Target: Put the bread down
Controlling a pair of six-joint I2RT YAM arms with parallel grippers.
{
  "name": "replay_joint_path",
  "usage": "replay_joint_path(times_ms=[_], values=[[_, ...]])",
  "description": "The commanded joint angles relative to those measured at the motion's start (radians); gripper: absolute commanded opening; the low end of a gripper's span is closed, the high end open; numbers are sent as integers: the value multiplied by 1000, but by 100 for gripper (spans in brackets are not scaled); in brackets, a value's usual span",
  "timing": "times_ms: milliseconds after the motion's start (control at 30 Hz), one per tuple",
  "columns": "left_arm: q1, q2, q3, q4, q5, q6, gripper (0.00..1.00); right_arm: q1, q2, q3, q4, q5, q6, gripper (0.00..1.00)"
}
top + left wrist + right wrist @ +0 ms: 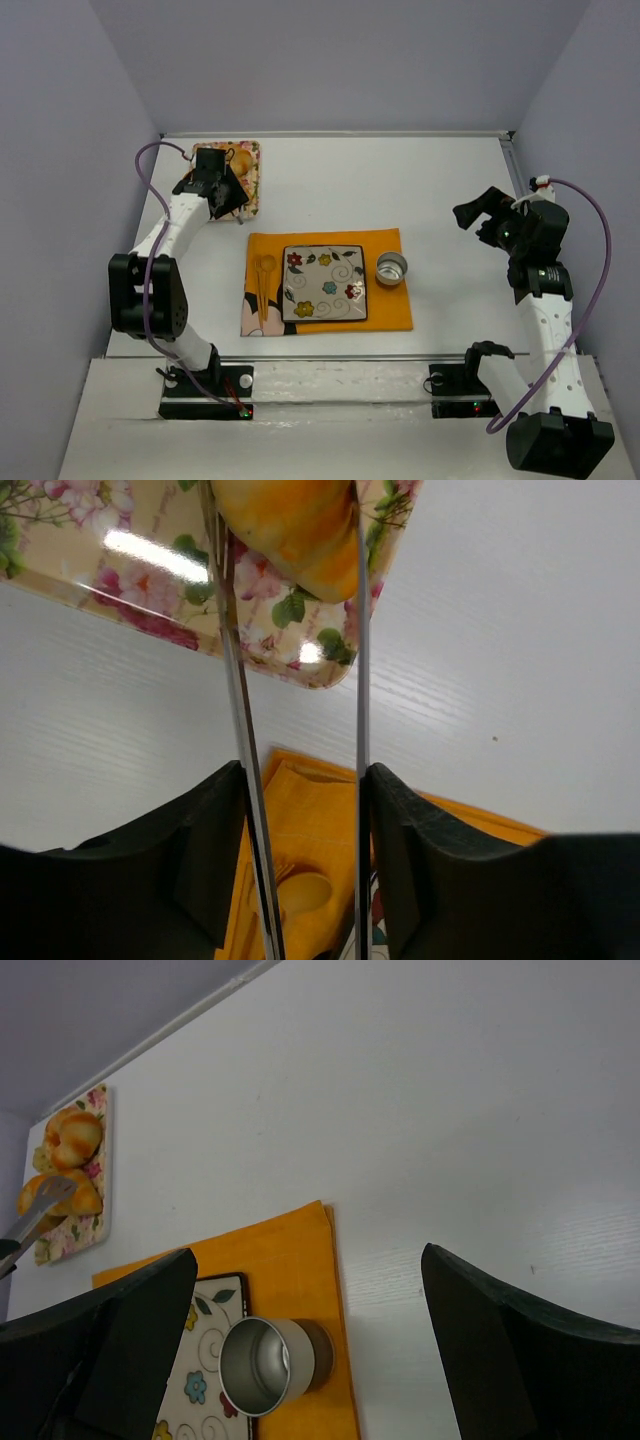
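Note:
My left gripper [215, 182] [305, 815] is shut on metal tongs [240, 730]. The tong arms close around a golden bread roll [290, 525] over the near corner of a floral tray [120, 580] at the back left [252, 195]. I cannot tell whether the roll is lifted off the tray. In the right wrist view a second roll [75, 1135] lies on the tray beyond the tong head [40, 1205]. A square flowered plate [323, 283] sits on an orange placemat [385, 312]. My right gripper [490, 215] [310, 1355] is open and empty, high at the right.
A metal cup [391, 268] [262, 1365] stands on the placemat right of the plate. A wooden spoon [264, 272] lies on the placemat left of the plate. White walls close in the table at the left, back and right.

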Motion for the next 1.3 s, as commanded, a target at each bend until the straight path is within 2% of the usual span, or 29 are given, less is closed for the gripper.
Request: replay_joint_path(times_ms=[0,100,167,400,667,700,800,833,1033,1200,1267], values=[[4,-3,67,31,8,3,49,8,-4,2,17,11,5,100],[4,-29,65,15,6,4,36,8,-11,2,15,16,6,100],[4,-67,52,12,12,6,31,8,-16,-1,18,17,11,100],[-46,-246,-44,-18,34,4,29,8,-17,-7,15,53,31,100],[-330,-427,-114,-104,55,-9,27,8,-40,-12,17,65,28,100],[-358,-449,-131,-118,130,-11,25,8,-40,-10,15,65,28,100],[-479,-484,-180,-184,210,-43,24,8,-40,-9,17,42,26,100],[-540,-505,-188,-199,227,-74,24,8,-40,-10,17,31,31,100],[-721,-556,-275,-209,304,-197,27,8,-30,-18,15,33,34,100],[-816,-504,-249,-299,227,-241,29,8,-36,-22,15,31,37,100],[-829,-493,-225,-334,188,-244,35,8,-42,-25,15,33,35,100]])
